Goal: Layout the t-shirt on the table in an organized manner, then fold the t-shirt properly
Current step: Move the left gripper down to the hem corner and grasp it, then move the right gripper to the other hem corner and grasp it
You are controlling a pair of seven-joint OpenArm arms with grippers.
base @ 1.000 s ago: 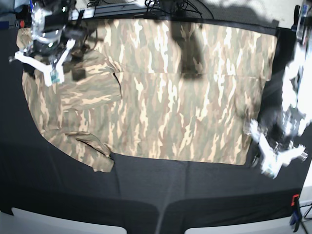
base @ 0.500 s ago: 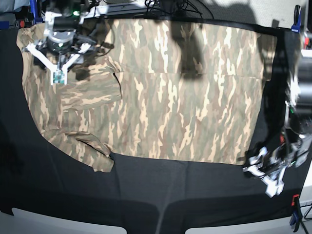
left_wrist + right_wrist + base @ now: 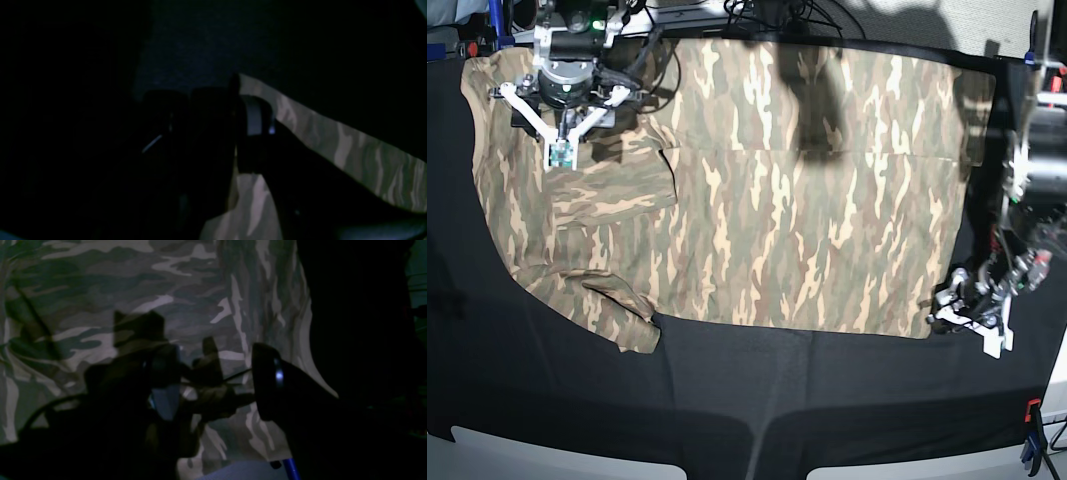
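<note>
My shirt (image 3: 777, 190) lies spread flat across the black table (image 3: 727, 400). It is soft, light and floppy, so I should pinch it at a corner. My left gripper (image 3: 952, 308) sits at the lower right corner; I cannot tell if it holds. My right gripper (image 3: 562, 100) hangs wide at the upper left.

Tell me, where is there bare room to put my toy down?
The black table is bare along the near edge, below the t-shirt. The far side is crowded with cables and the right gripper; the left gripper sits at the shirt's corner.
</note>
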